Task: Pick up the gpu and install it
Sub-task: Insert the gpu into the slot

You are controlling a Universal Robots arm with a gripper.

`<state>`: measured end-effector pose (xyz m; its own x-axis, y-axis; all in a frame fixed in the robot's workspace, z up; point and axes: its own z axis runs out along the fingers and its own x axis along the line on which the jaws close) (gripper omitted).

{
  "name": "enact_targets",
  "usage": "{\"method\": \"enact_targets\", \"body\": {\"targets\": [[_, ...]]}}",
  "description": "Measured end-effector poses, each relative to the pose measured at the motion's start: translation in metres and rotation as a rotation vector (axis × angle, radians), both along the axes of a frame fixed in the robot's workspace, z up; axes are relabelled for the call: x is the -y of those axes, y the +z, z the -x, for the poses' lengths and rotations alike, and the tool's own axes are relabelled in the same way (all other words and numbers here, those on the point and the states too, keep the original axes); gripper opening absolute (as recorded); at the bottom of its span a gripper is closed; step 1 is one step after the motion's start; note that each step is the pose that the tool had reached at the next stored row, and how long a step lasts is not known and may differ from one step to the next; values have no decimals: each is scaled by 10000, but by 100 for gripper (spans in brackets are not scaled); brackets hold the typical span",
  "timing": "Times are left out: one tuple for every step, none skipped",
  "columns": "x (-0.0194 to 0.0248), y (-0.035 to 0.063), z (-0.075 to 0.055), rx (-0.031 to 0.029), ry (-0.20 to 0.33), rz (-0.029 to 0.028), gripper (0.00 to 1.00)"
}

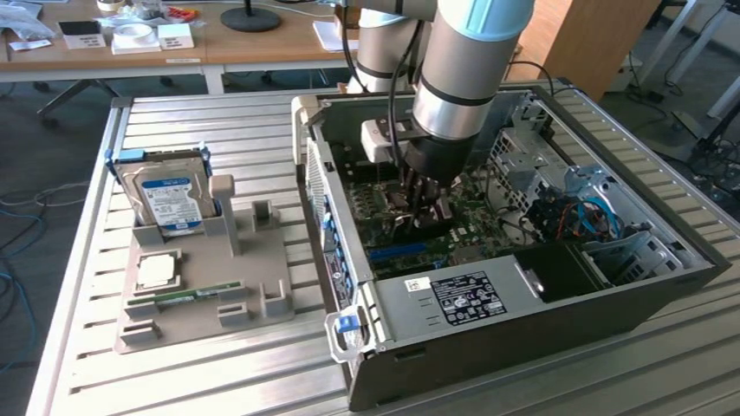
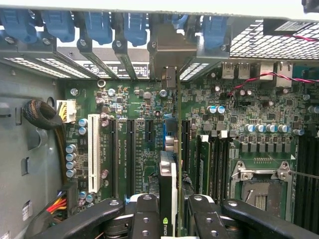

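The slatted metal table [image 1: 173,121] carries a grey holder [image 1: 220,286] with a hard drive [image 1: 173,195], and next to it the open case [image 1: 521,303]. In the exterior view the arm reaches straight down into the case, with the gripper [image 1: 422,212] low over the motherboard [image 1: 474,230], presumably so the card goes in square.

In the wrist view the fingers [image 2: 145,216] pinch the gpu [image 2: 168,174] by its upper edge. That leaves its contacts free. It stands on edge among the slots, with its bracket [image 2: 167,55] at the rear openings. I can't tell whether it's seated.
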<state>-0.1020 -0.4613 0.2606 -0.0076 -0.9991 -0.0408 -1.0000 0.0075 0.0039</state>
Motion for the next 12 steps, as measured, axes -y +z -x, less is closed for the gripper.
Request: {"method": "enact_targets", "body": {"targets": [[0,-1,0,1,0,-1,27],[-1,-5,-1,3,0,-5,27],[-1,-9,0,4,0,-6,27],[0,-12,0,2,0,-3,27],[0,-12,1,1,0,-1,27],[0,-12,1,1,0,-1,27],[0,-12,1,0,0,-1,27],[0,-12,1,1,0,-2,27],[0,-13,1,1,0,-2,27],[0,-17,1,2,0,-5,27],[0,-21,2,3,0,-6,27],[0,-22,3,2,0,-3,27]]}}
